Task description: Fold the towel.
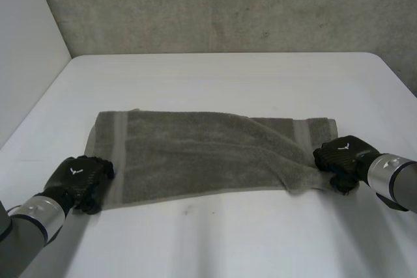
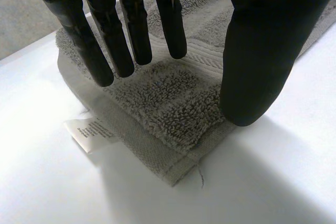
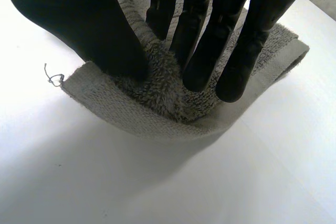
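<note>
The towel (image 1: 208,157) lies spread on the white bench (image 1: 228,79), a little nearer the bench's front edge than its back, with its long axis running from the bench's left side to its right. It looks doubled already: at the near-left corner two layers show, and a white label (image 2: 89,132) sticks out from under the edge. A diagonal ridge rises across its right third toward the near-right corner.

The right hand (image 1: 342,154) sits on that near-right corner. Its fingers (image 3: 202,51) and thumb are pinched on a bunched ridge of pile, and the corner curls up off the bench. The left hand (image 1: 81,177) is at the near-left corner, fingers (image 2: 131,30) straight with their tips on or just above the cloth and the thumb set at the towel's front edge. The corner lies flat between them, so it seems not yet pinched, though contact is hard to read.

Each hand has its own short end, so the fold probably turns on carrying one end along the long axis to the other, and the right is the readier
</note>
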`<act>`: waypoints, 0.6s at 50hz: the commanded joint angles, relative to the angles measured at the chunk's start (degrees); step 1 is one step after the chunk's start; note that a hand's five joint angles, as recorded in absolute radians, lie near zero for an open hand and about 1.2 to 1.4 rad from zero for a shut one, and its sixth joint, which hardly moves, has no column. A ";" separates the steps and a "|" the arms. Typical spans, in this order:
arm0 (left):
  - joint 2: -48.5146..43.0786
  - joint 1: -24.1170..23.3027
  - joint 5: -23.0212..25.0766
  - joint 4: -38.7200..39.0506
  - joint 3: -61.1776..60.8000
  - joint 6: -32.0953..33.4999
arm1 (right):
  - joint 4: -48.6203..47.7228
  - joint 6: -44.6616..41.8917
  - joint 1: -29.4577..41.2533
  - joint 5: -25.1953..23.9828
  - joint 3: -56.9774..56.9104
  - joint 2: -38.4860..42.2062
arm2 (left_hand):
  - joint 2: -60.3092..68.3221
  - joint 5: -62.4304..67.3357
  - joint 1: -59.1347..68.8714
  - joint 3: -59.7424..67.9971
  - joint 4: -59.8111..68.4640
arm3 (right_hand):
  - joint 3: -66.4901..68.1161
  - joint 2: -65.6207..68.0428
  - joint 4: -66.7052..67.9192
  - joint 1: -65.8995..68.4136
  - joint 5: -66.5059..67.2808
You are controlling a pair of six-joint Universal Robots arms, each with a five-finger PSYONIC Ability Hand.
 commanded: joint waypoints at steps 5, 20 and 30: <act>-1.69 0.08 0.15 0.79 1.41 0.03 | 0.00 0.00 0.00 0.00 -0.02 0.37 | 5.10 5.21 4.91 5.03 5.15 | 11.94 12.80 11.47 24.75 13.52; -4.07 -0.01 0.15 3.69 4.49 0.03 | 0.00 0.00 0.00 0.00 0.07 0.37 | 5.44 5.55 5.25 5.37 5.49 | 11.94 12.80 11.47 24.75 13.52; -4.69 -0.01 0.07 3.87 6.60 0.03 | 0.00 0.00 0.70 0.00 0.16 0.37 | 7.96 8.06 7.77 7.88 8.01 | 11.94 12.80 11.47 24.75 13.52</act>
